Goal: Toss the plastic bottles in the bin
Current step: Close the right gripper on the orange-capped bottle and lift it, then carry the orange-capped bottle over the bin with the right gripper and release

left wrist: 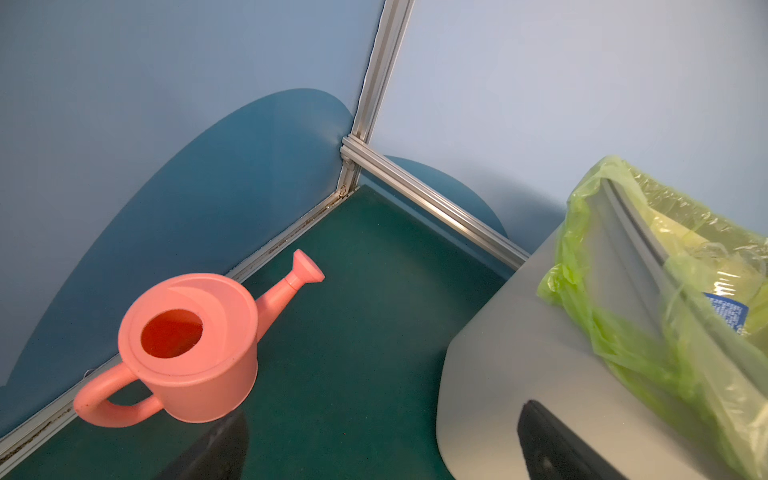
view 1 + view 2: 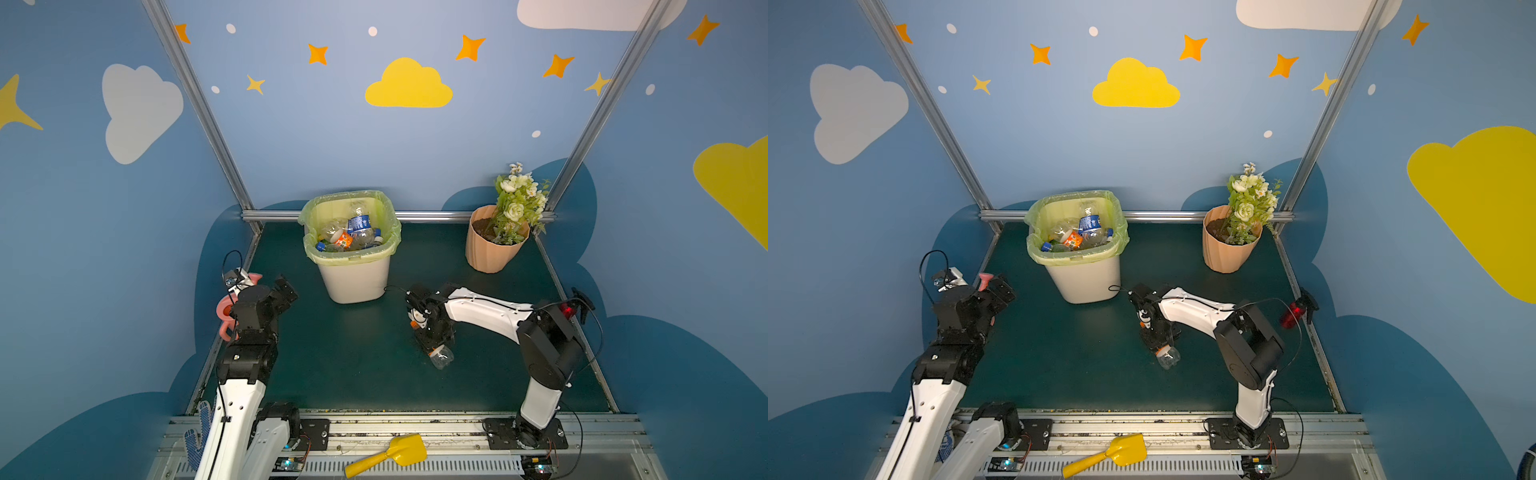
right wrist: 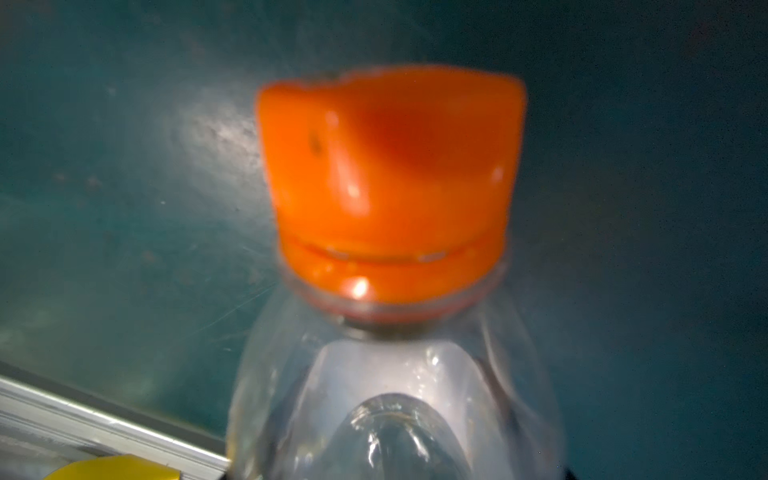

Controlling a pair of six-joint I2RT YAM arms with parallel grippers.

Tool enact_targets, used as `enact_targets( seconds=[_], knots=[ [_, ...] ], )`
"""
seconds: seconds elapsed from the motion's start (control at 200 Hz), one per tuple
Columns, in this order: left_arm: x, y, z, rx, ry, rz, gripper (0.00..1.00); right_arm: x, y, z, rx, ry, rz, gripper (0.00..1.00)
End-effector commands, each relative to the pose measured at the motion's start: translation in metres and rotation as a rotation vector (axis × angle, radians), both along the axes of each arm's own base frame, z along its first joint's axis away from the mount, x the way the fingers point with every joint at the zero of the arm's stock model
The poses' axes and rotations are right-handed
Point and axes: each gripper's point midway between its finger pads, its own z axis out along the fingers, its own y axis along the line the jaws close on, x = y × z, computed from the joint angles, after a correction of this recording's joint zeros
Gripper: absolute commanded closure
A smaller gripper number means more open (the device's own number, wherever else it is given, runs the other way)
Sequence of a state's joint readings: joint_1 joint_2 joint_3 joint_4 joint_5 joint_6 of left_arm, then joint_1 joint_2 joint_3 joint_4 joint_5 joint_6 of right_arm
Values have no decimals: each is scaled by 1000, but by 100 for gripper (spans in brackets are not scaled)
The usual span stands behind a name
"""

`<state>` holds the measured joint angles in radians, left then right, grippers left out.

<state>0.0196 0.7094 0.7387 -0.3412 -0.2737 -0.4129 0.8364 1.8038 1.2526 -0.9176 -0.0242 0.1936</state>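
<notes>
Close against the right wrist lens: one clear orange-capped bottle point(image 3: 395, 374), lying on the green mat point(image 2: 353, 374), well short of the bin point(image 2: 357, 278). Bin heaped with bottles point(image 2: 353, 235); seemingly only this one left. Left gripper point(image 2: 286, 291) spread, empty. Right gripper point(image 2: 434, 347) down on it, clamp untellable.

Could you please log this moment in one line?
left gripper: open | right gripper: at orange-capped bottle on table | bin: holds bottles
</notes>
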Motion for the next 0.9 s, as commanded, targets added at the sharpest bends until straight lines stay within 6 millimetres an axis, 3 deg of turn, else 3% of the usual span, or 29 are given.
enact_targets(
  seconds=[0.0, 0.175, 0.345, 0.5, 0.665, 0.896],
  knots=[
    [-1, -1, -7, -26, 4, 2, 0, 15, 9, 30, 84, -79, -16, 50],
    [-1, -3, -17, -43, 22, -6, 0, 36, 13, 68, 212, -168, -67, 52],
    [0, -3, -28, -57, 44, -1, 0, 66, 24, 130, 428, -290, -140, 52],
    [1, -4, -35, -67, 55, -3, 0, 95, 27, 202, 610, -482, -199, 52],
    [1, -5, -38, -64, 64, -5, 0, 119, 12, 293, 794, -740, -250, 51],
    [2, -7, -42, -80, 65, -14, 0, 123, 0, 414, 1081, -1008, -260, 48]
  ],
)
